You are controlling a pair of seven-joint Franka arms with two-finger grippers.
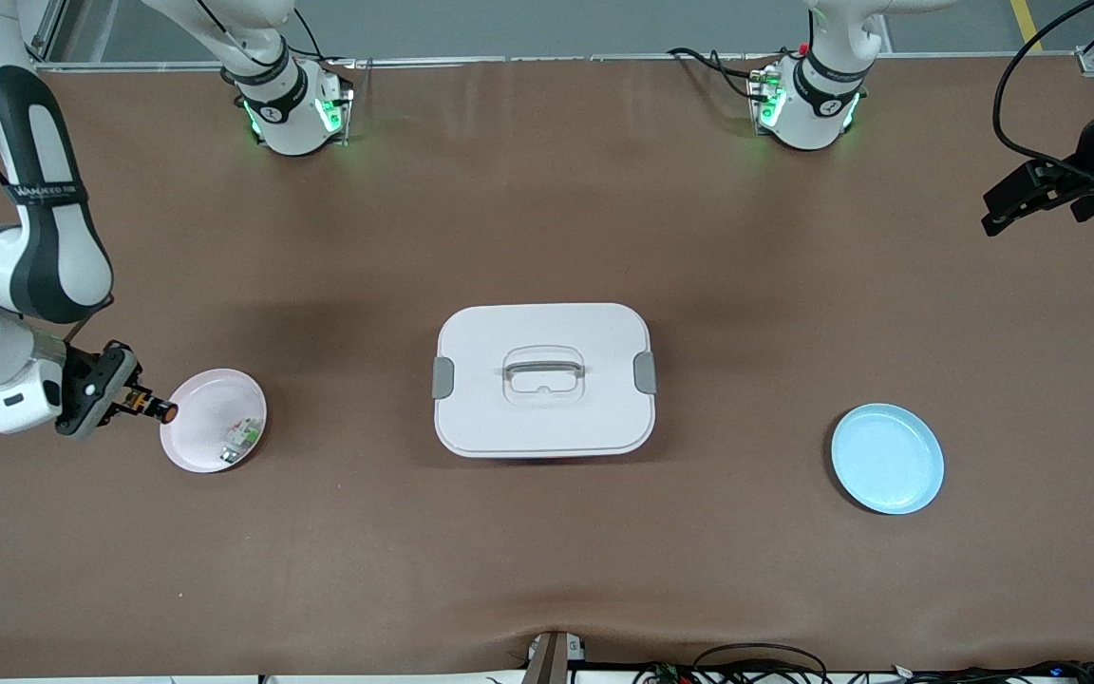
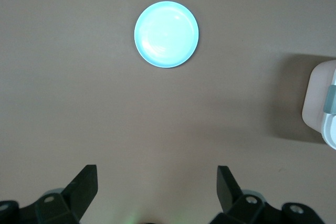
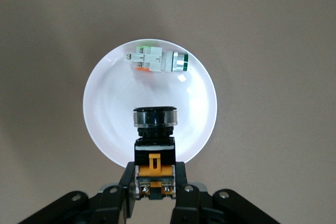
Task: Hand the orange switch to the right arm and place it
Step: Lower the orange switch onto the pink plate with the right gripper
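My right gripper [image 1: 129,401] is shut on the orange switch [image 1: 150,407], a black body with orange pieces and a round black knob. It holds the switch well above the table at the edge of a pale pink plate [image 1: 194,418], with the knob over the rim. In the right wrist view the switch [image 3: 154,150] sits between the fingers of the right gripper [image 3: 154,177], over the plate [image 3: 113,114]. My left gripper [image 1: 991,217] is open and empty, raised over the left arm's end of the table; it also shows in the left wrist view [image 2: 156,184].
A small white-and-green part [image 1: 241,439] lies in the pink plate, also seen in the right wrist view [image 3: 157,61]. A white lidded box [image 1: 544,380] stands mid-table. A light blue plate [image 1: 887,458] lies toward the left arm's end and shows in the left wrist view [image 2: 166,34].
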